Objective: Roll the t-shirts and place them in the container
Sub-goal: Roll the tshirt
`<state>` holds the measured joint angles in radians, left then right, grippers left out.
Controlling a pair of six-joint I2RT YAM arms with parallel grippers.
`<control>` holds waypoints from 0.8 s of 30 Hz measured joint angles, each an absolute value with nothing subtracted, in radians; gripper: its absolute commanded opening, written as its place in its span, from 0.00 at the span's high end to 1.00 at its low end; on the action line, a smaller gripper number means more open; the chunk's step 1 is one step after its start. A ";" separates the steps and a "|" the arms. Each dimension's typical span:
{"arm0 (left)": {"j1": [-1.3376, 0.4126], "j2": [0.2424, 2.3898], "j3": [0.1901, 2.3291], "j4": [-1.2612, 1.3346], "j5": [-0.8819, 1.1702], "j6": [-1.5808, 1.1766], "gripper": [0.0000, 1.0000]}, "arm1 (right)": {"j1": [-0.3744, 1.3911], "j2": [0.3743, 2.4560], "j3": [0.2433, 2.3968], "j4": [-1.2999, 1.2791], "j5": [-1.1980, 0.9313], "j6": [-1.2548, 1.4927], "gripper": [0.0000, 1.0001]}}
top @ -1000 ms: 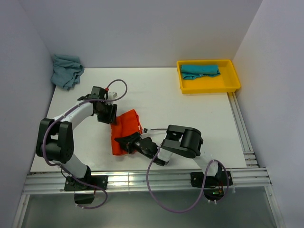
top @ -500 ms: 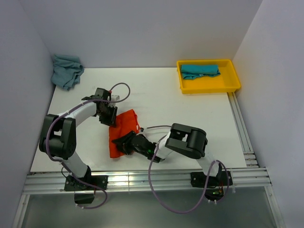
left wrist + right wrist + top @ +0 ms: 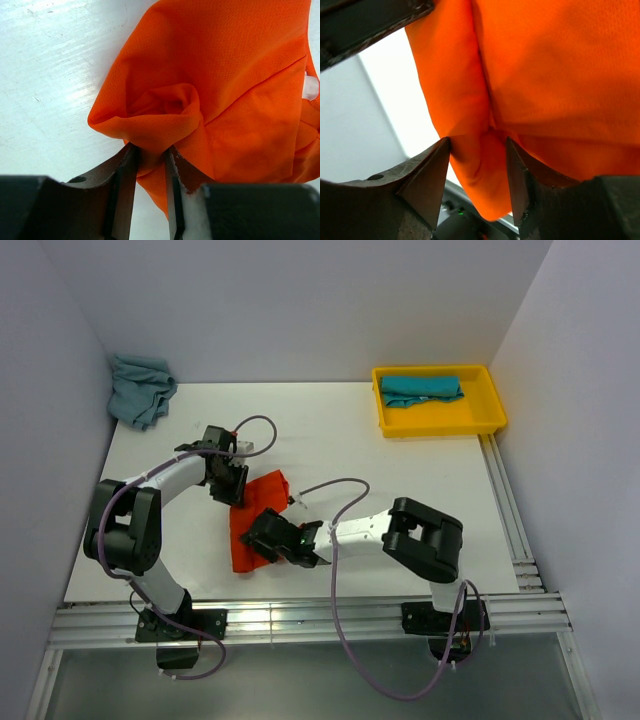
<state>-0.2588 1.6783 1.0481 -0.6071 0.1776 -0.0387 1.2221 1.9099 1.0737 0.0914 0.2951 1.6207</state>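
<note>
On the white table [image 3: 400, 480], our left tool [image 3: 147, 160] pinches the crumpled orange t-shirt [image 3: 258, 512]; our right tool [image 3: 477, 150] stands parted around a fold. We judge rolling barely begun. The grey-blue t-shirt [image 3: 140, 388] waits bunched, and the teal t-shirt [image 3: 421, 389] lies in the tray [image 3: 440, 428].

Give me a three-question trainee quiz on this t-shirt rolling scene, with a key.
1. True or false: the teal cloth t-shirt lies in the yellow plastic tray.
2. The left gripper is pinching: A) a fold of the orange-red cloth t-shirt; B) the tray's rim; C) nothing.
3. Seen from above, in which corner of the white table does the crumpled grey-blue cloth t-shirt sit?
Key: 1 true; 2 A; 3 the far left corner.
</note>
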 measured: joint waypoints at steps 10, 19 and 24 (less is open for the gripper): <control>-0.259 1.679 1.049 -0.608 0.178 -0.039 0.68 | 1.294 1.912 1.430 -0.365 0.488 1.431 0.59; -0.259 1.679 1.050 -0.608 0.178 -0.038 0.68 | 1.291 2.133 1.767 -0.493 0.532 1.208 0.61; -0.260 1.679 1.050 -0.608 0.178 -0.039 0.67 | 1.273 2.228 1.775 -0.562 0.540 1.167 0.56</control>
